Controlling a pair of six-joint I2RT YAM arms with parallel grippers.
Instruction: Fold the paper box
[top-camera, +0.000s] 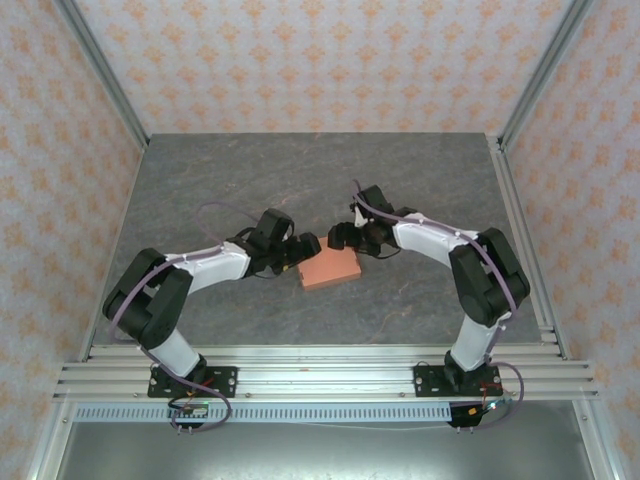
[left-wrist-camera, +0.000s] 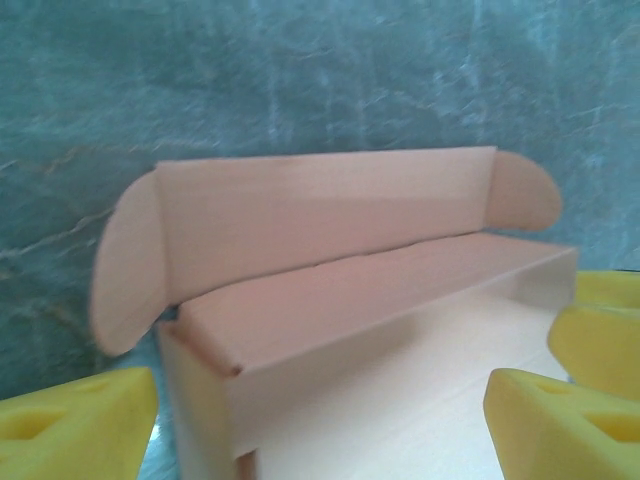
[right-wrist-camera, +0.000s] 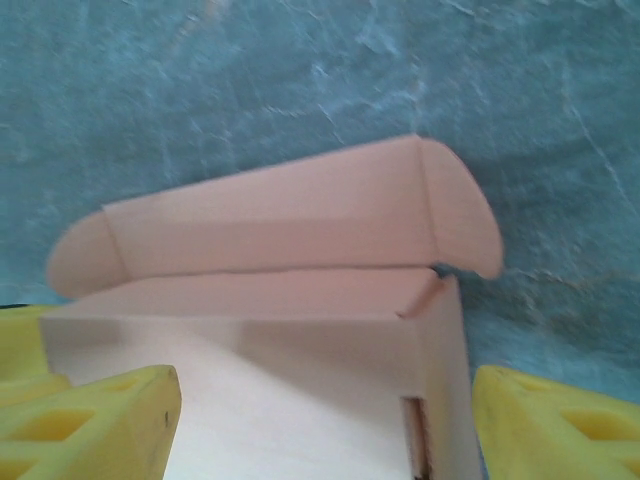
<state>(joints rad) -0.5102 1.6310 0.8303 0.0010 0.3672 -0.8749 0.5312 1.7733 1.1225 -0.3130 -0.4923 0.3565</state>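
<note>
The paper box (top-camera: 330, 268) sits mid-table (top-camera: 200, 180), its lid flap (left-wrist-camera: 320, 215) half raised. The left gripper (top-camera: 304, 244) and right gripper (top-camera: 339, 238) flank it, jaws wide, holding nothing. Uneven pushes could skid it (thin card) or crumple the untucked rounded tabs (right-wrist-camera: 462, 210).

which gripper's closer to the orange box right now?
Neither clearly, it's too close to call. The left gripper sits at the far-left corner of the box; the right gripper sits at its far edge, just beside the left one. In each wrist view the box lies between open jaws.
</note>
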